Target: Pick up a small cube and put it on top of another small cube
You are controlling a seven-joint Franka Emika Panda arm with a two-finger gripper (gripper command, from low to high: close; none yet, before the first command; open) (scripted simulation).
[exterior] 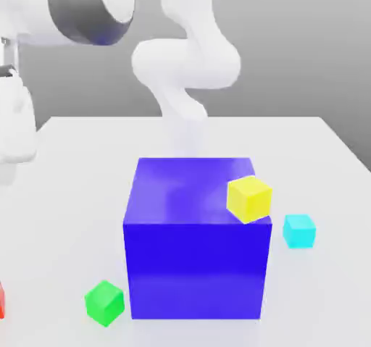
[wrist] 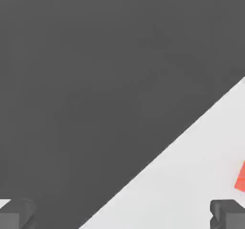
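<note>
So we've got the pincer spread wide, and the red cube sits past the green cube from the big blue cube.

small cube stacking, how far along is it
Nothing looks done: the red cube sits on the table, unstacked, as does the green cube. The gripper is open and empty. Left: grasp, lift and place one on another.

We find no readable text, label, brand, number or sign on big blue cube; none on yellow cube on its top, none on green cube just beside it.We can read no text, label, brand, number or sign on big blue cube. We read none on yellow cube at its top, none on green cube beside it.
</note>
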